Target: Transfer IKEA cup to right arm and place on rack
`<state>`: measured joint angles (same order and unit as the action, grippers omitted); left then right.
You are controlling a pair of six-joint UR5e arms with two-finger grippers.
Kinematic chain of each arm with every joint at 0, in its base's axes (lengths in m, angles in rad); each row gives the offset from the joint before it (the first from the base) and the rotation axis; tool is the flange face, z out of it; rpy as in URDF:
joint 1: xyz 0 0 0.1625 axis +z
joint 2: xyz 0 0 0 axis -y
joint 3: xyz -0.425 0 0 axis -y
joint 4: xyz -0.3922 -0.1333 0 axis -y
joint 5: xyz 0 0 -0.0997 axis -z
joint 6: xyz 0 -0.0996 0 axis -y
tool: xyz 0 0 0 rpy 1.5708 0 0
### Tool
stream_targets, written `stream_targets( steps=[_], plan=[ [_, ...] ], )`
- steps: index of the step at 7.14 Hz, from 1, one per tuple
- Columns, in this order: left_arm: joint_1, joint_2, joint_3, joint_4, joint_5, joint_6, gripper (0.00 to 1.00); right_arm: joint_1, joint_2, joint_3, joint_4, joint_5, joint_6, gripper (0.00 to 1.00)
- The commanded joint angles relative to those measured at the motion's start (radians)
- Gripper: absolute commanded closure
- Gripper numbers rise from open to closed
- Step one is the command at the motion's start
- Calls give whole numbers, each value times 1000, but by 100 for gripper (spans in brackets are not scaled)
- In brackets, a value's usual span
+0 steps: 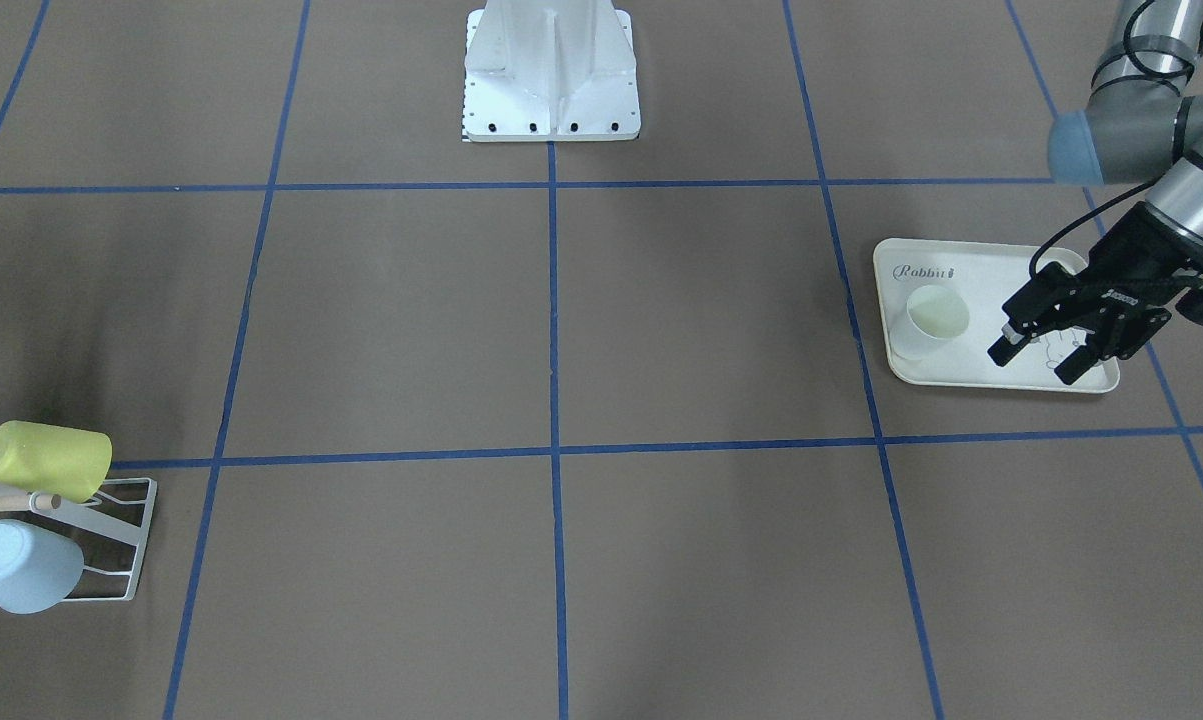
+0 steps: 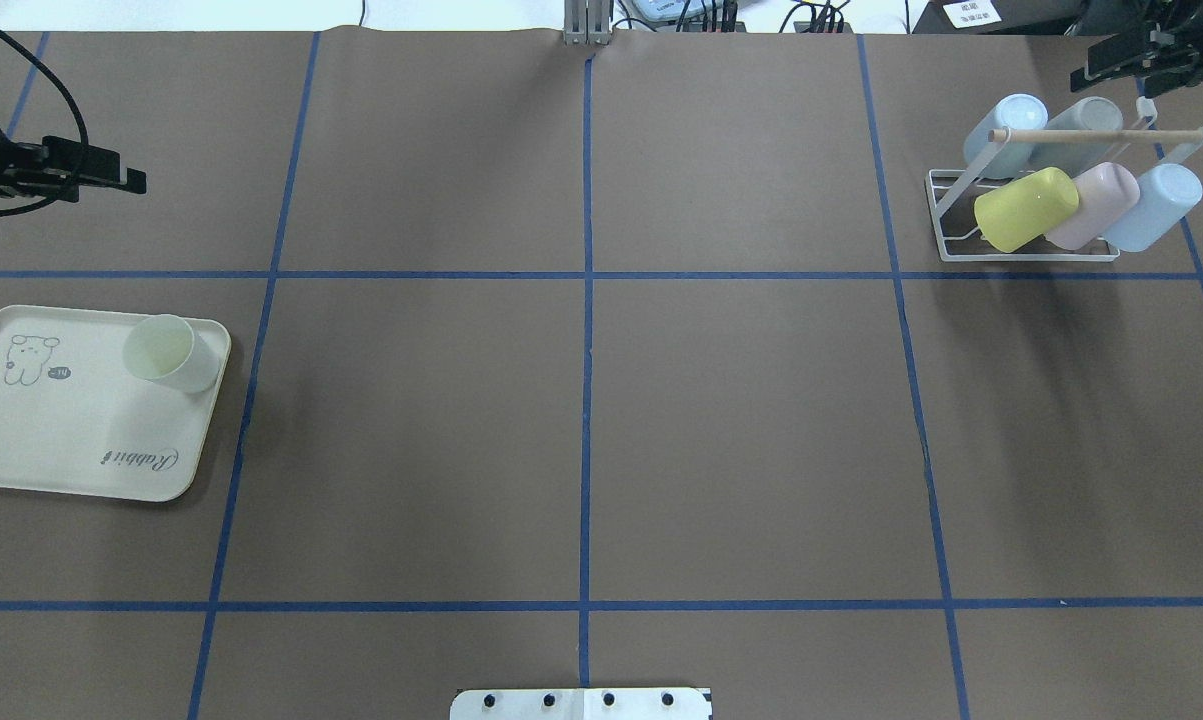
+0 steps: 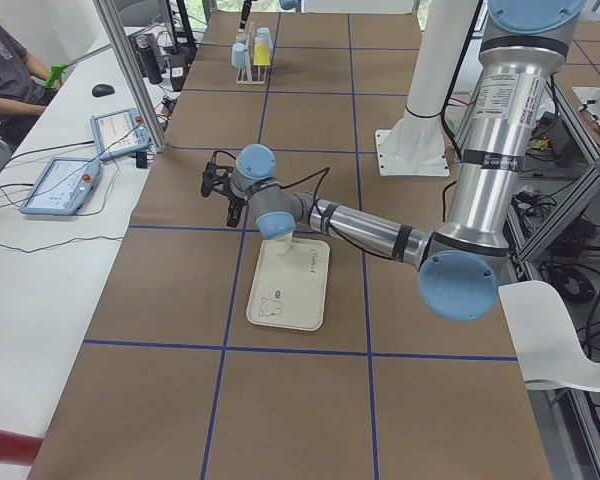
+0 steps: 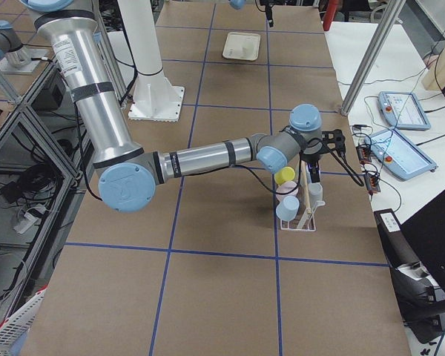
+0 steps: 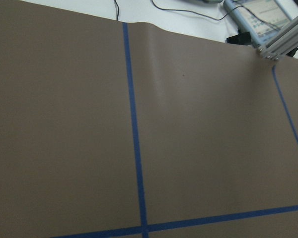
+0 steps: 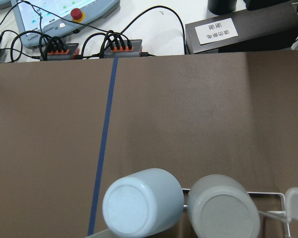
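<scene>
The IKEA cup, pale cream, stands upright with its mouth up in the upper right corner of the rabbit-print tray, at the left edge of the overhead view. The left end effector shows at the right of the front-facing view, its two black fingers spread apart with nothing between them. There it overlaps the tray's right end, just right of the cup and not touching it.

The right end effector sits in the overhead view's upper right corner, just above the rack; it is open. The white wire rack with its wooden dowel carries a yellow cup, a pink cup and pale blue cups. Blue tape lines grid the brown counter.
</scene>
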<state>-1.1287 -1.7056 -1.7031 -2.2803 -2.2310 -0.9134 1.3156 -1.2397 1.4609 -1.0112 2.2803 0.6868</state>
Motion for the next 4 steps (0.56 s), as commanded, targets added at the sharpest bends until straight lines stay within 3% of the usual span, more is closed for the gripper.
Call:
stream_targets(
  steps=[1,4],
  plan=[
    [41,84,-56,142,8,67,0,1,-16,48,0,45,42,2],
    [139,87,-43,145,10,50,0,1,-53,111,0,50,82,2]
  ],
)
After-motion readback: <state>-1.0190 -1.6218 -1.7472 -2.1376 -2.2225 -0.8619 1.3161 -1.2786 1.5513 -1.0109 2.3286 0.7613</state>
